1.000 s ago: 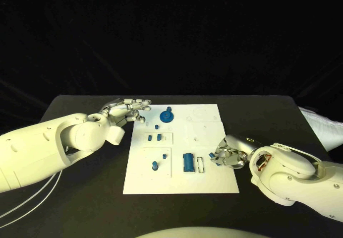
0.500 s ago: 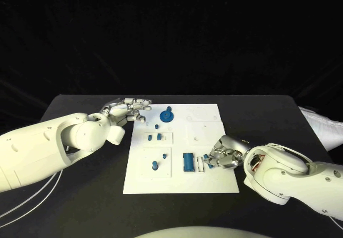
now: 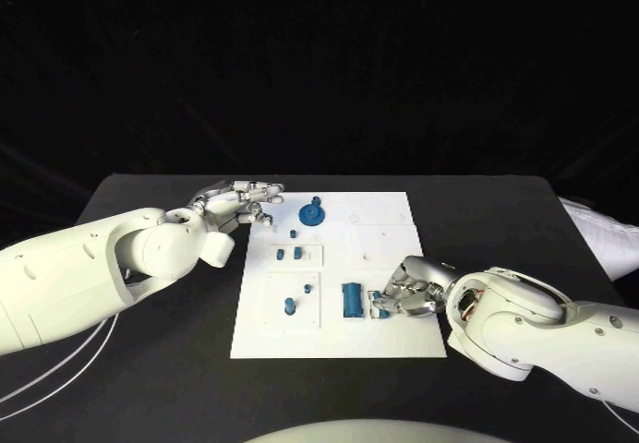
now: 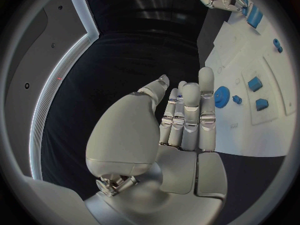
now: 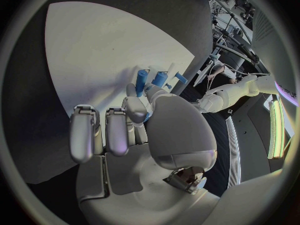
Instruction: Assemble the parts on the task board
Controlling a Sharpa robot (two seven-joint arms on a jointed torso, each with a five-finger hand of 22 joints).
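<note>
Right hand (image 3: 412,290) now farther over task board (image 3: 386,242), small blue part (image 3: 379,299) pinched.

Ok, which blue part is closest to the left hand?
The round gear-like blue part at the board's far end, just beside the left hand; the other blue parts lie nearer the robot.

Black table (image 3: 160,369) (matte) against dark backdrop (image 3: 319,83), no other furn.
</note>
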